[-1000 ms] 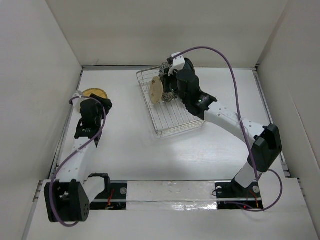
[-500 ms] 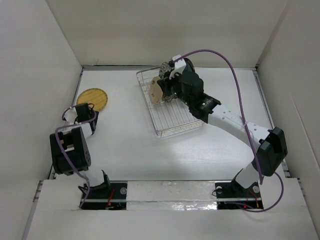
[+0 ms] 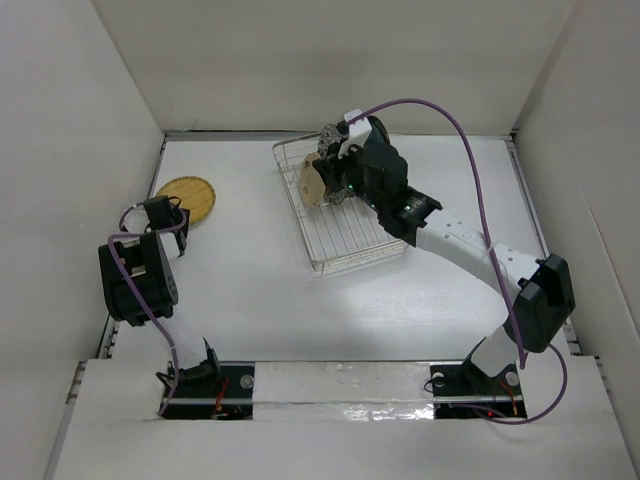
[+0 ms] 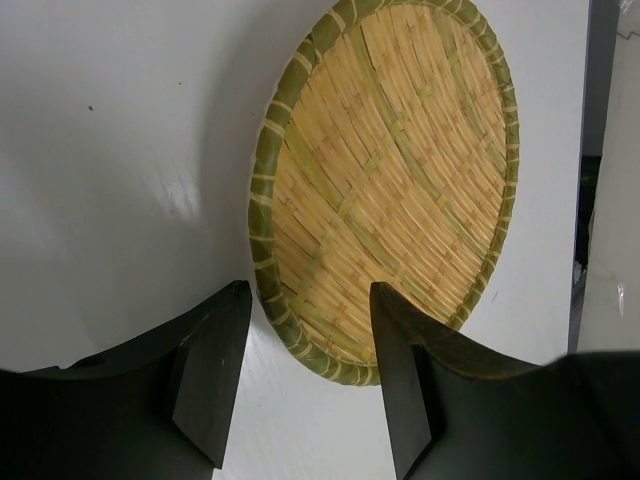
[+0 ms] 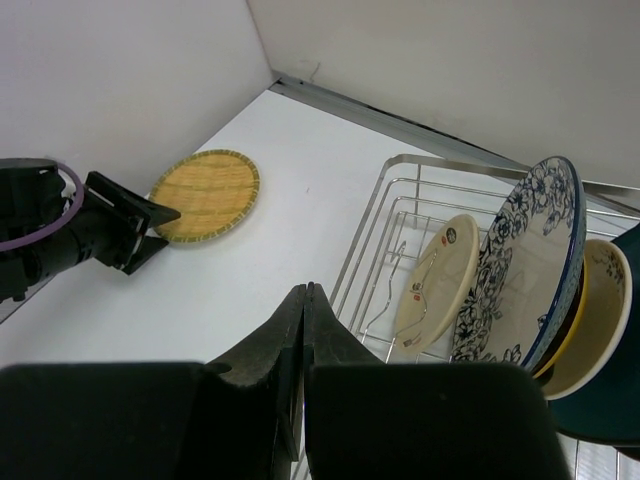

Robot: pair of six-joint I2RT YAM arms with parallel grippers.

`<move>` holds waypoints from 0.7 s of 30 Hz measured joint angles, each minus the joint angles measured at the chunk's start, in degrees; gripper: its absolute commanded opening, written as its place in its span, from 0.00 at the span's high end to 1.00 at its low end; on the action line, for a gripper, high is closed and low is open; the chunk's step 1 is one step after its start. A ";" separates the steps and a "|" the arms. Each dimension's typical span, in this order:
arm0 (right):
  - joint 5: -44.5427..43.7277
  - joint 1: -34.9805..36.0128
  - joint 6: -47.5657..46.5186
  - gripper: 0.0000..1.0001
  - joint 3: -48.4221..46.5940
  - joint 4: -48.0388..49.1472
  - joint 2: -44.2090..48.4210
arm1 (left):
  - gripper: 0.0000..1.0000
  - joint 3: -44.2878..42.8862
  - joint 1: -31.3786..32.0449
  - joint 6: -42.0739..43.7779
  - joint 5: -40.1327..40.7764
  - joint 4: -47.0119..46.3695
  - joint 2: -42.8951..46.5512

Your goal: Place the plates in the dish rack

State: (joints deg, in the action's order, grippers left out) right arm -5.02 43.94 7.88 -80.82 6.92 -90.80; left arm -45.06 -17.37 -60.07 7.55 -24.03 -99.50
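- Woven plate (image 3: 186, 198): yellow, green-rimmed, lying flat, far left, well apart from rack.
- Rack (image 3: 355, 260): silver wire basket, far centre.
- Cream plate (image 5: 435, 280), blue-patterned plate (image 5: 520, 250): upright in rack, side by side.

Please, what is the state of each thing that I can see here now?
yellow woven plate: lying flat on the table, not yet loaded.
left gripper: open, at the woven plate's near rim, holding nothing.
right gripper: shut, empty.
dish rack: holds plates.
cream plate: upright in the rack.
blue-patterned plate: upright in the rack.
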 measured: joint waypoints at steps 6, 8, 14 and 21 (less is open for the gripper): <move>0.15 0.00 0.04 0.96 0.20 0.37 0.00 | 0.59 -0.76 0.00 -1.46 -0.26 0.26 -1.01; 0.15 0.00 0.07 0.96 0.22 0.44 0.00 | 0.60 -1.62 0.00 -1.75 -0.35 0.46 -1.64; 0.37 -0.11 0.11 0.96 0.96 1.20 0.26 | 0.76 -1.79 0.00 -2.21 -0.35 0.63 -1.95; 0.52 -0.11 0.20 0.95 1.29 1.29 0.72 | 1.00 -2.67 -0.11 -2.05 -1.33 -2.47 -2.43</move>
State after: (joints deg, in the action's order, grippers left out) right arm -4.49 43.83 8.08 -79.53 8.21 -90.08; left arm -47.72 -17.47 -62.13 6.22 -26.50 -101.93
